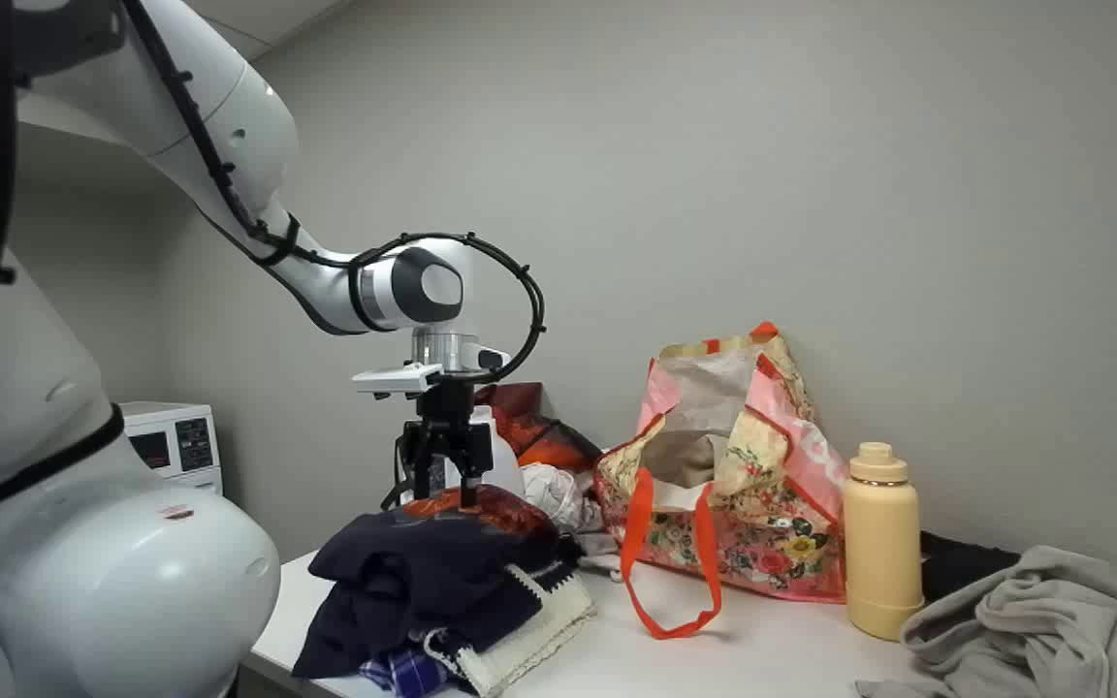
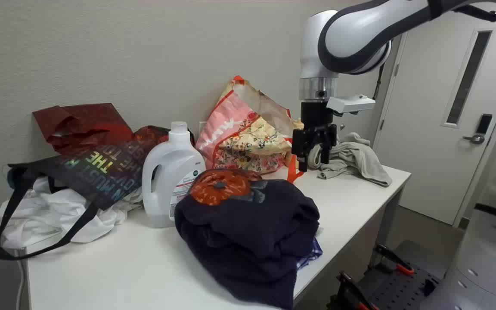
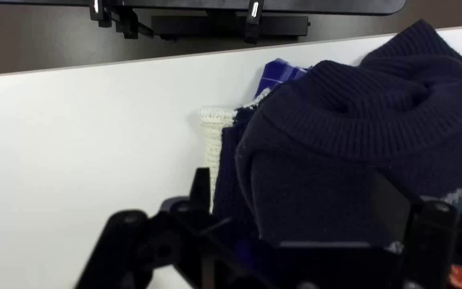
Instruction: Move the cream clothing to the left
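A cream knit cloth (image 1: 544, 625) with dark parts lies on the white table, mostly under a bulky navy sweater (image 1: 403, 572). In the wrist view its cream edge (image 3: 213, 136) sticks out on the left side of the sweater (image 3: 359, 140). The sweater has an orange flower pattern and fills the front of an exterior view (image 2: 248, 224), where the cream cloth is almost fully hidden. My gripper (image 1: 445, 490) points down with its fingers apart, holding nothing. In the wrist view the open jaws (image 3: 295, 180) span the sweater, one finger overlapping the cream edge. Contact is unclear.
A floral bag (image 1: 752, 533) with orange handles and a yellow bottle (image 1: 883, 548) stand behind. Grey-beige clothing (image 2: 355, 157) lies at one table end. A detergent jug (image 2: 172, 172), a black bag (image 2: 106, 168) and white cloth (image 2: 58, 211) are beyond the sweater. Blue plaid cloth (image 3: 277, 74) peeks out near the table edge.
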Robot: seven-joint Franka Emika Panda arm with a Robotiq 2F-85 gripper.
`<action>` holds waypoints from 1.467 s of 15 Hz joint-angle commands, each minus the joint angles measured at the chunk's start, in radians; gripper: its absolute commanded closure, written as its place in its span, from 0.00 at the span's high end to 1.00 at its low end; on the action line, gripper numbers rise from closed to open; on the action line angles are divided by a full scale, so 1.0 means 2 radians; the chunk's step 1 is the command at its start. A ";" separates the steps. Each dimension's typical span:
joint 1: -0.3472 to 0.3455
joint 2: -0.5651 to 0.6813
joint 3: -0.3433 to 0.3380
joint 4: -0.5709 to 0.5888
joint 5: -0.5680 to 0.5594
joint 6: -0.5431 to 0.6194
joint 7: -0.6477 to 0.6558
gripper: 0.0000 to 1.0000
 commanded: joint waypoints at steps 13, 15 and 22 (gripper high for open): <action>-0.118 0.056 -0.116 0.101 -0.067 0.105 -0.002 1.00; -0.116 0.056 -0.117 0.096 -0.067 0.105 -0.004 1.00; -0.134 0.136 -0.137 0.148 -0.068 0.142 0.005 1.00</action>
